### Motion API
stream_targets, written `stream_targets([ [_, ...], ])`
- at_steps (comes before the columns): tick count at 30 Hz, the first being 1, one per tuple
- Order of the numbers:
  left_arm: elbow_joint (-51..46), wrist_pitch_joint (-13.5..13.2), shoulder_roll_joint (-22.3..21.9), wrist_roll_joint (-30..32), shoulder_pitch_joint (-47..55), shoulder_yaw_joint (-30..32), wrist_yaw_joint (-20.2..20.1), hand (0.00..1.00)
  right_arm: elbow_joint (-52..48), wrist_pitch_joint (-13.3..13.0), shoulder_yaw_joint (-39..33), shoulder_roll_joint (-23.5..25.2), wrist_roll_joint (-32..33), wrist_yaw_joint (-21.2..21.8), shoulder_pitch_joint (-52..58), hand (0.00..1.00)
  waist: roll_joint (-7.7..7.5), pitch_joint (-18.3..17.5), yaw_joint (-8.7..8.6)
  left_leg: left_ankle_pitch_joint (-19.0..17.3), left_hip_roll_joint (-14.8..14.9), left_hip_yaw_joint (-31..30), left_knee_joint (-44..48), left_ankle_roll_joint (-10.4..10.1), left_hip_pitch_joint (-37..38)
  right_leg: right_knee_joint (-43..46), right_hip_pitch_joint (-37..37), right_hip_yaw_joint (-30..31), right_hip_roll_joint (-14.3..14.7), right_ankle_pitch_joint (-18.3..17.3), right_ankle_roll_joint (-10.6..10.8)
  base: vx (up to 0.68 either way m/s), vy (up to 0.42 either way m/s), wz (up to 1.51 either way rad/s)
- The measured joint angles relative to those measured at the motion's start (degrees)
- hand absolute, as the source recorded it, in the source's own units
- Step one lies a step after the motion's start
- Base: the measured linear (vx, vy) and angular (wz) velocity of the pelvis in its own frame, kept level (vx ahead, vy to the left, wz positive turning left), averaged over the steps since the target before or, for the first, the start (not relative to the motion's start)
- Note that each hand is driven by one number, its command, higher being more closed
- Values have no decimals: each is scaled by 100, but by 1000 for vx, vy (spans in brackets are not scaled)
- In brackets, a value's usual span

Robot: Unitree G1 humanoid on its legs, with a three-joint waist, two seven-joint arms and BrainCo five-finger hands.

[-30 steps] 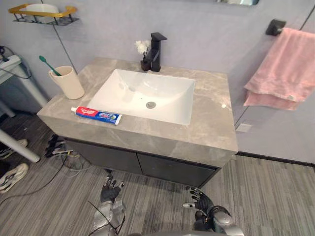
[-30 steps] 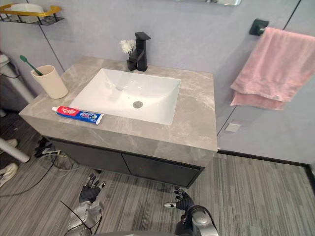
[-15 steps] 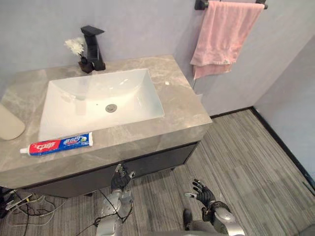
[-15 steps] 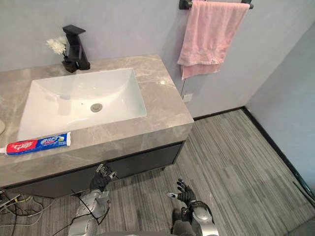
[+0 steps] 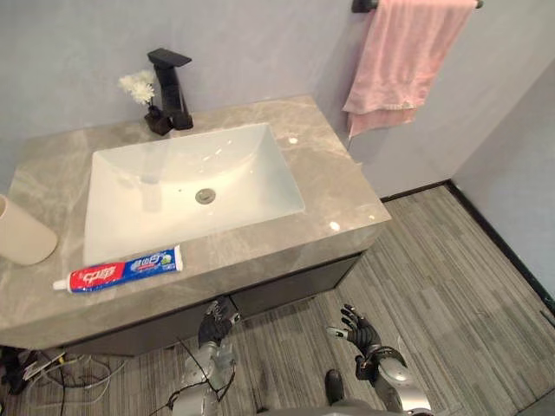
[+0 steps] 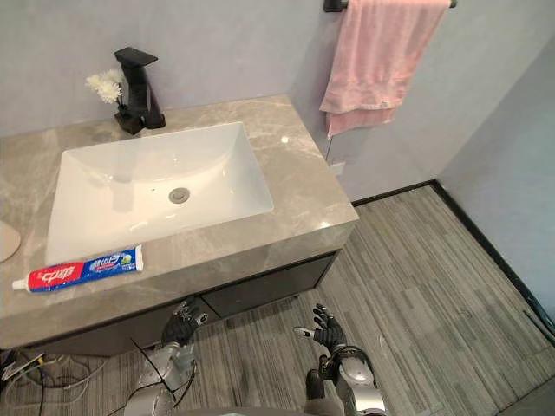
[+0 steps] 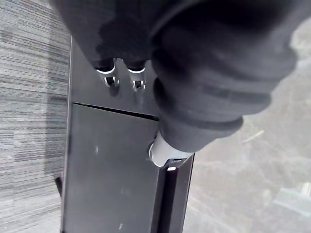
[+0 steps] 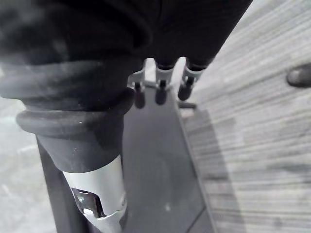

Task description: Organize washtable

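Left eye view looks down on a grey stone table [image 5: 334,195] with a white sink [image 5: 251,169] set into it. A toothpaste tube [image 5: 117,269] lies flat on the table's front strip, just in front of the sink's near left corner, its cap end pointing left. A beige cup [image 5: 22,234] stands at the table's left edge, apart from the tube. Behind the sink stands a black faucet [image 5: 173,87], with a small vase of white flowers [image 5: 139,87] just beside it. A pink towel [image 5: 408,61] hangs on the wall to the right.

Both hands hang low in front of the dark cabinet [image 5: 286,286] under the table, above the striped floor [image 5: 451,286]. The left hand [image 5: 214,325] is close to the cabinet front, its fingers [image 7: 111,77] relaxed and empty. The right hand [image 5: 358,329] is spread loose, its fingers [image 8: 160,90] straight, holding nothing.
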Motion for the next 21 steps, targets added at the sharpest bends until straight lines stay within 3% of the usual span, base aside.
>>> stream_targets([
  [1, -10, 7, 2, -4, 31, -36, -22, 0, 43, 8, -3, -60, 0, -11, -37, 0, 120, -60, 63, -90, 299, -59, 456, 144, -204, 55, -10, 19, 35, -54, -1, -70, -20, 7],
  [2, -20, 18, 3, -5, 155, -1, -41, 0, 3, -11, -11, -167, 3, -10, -66, 0, 111, -69, 72, -108, 489, -383, 580, -4, -485, 117, 54, 10, -96, -83, 69, 12, 83, 6],
  [4, -18, 34, 0, 8, 193, 16, -35, 0, -70, -69, -13, -328, 4, -13, -20, 0, 132, -74, 26, 158, 738, -654, -192, -380, -429, 155, 182, -42, -406, -103, 331, 62, 268, 18],
  [5, 28, 138, -55, 14, 221, -27, -44, 0, -50, -73, -23, -411, 2, -15, -15, 0, 325, -151, -43, 668, 807, -655, -645, -897, -369, 281, 215, -88, -530, -197, 604, 86, 354, 27],
  [6, 7, 148, -61, 16, 234, -9, -60, 0, -36, -44, -62, -365, 1, -11, 87, 0, 190, -240, -99, 647, 417, -585, -748, -726, -272, 419, 183, -59, -846, -249, 693, 131, 342, 29],
  [8, -22, 236, -57, 26, 249, -34, -75, 0, -36, -35, -44, -256, 1, 5, 165, 0, 122, -282, -113, 584, 186, -602, -714, -605, -274, 451, 197, -191, -998, -229, 740, 138, 243, 25],
  [9, -48, 279, -52, 40, 261, -49, -81, 0, -37, -18, -67, -151, 1, 0, 183, 0, 70, -316, -135, 567, 8, -612, -744, -584, -299, 359, 226, -249, -1163, -9, 893, 84, 191, 25],
  [12, -379, 452, -3, 141, 451, -236, -93, 0, -37, -18, -312, -30, 4, -19, 191, 0, 89, -330, -80, 668, -141, -608, -1156, -488, -130, 283, 198, -272, -1204, 600, 809, 46, 213, 8],
  [13, -401, 480, -4, 156, 490, -240, -98, 0, -38, -19, -390, 6, 3, -31, 190, 0, 91, -331, -71, 703, -147, -594, -1253, -467, -70, 311, 166, -267, -1202, 707, 724, 36, 165, -17],
  [15, -486, 517, -18, 446, 633, -136, 5, 0, -65, -26, -692, 137, 3, -147, 201, 0, 109, -335, -51, 922, -195, -494, -1668, -359, 153, 649, -107, -293, -1160, 1078, 267, 46, 149, -20],
  [16, -513, 517, -59, 512, 671, -79, 59, 0, -80, -28, -748, 172, 9, -167, 220, 0, 127, -326, -57, 979, -191, -498, -1789, -325, 220, 850, -233, -235, -1110, 1071, 179, 63, 162, -15],
  [17, -584, 514, -92, 591, 752, 45, 148, 0, -99, -30, -773, 232, 9, -171, 238, 0, 232, -263, -66, 1021, -132, -531, -1887, -311, 302, 1161, -392, -24, -913, 667, 246, 86, 73, 26],
  [18, -634, 510, -96, 698, 767, 252, 281, 0, -284, -35, -765, 290, 98, -160, 514, 0, 231, -264, -135, 1094, -48, -759, -1986, -342, 400, 1248, -288, 293, -370, -44, 469, 66, -23, 49],
  [19, -647, 498, -96, 697, 767, 322, 347, 0, -342, -48, -749, 295, 146, -153, 611, 0, 218, -259, -144, 1099, -58, -852, -1991, -351, 429, 1124, -205, 347, -157, -183, 474, 61, -88, 86],
  [20, -718, 439, -94, 697, 771, 527, 471, 0, -421, -84, -713, 282, 196, -141, 740, 0, 109, -264, -175, 1108, -201, -985, -1986, -366, 464, 862, -118, 238, 63, -254, 295, 32, -76, 50],
  [21, -747, 376, -98, 700, 781, 621, 547, 0, -430, -96, -685, 223, 212, -131, 770, 0, 103, -279, -110, 1105, -245, -974, -1992, -369, 479, 842, -53, 141, 10, -344, 204, 52, -76, 39],
])
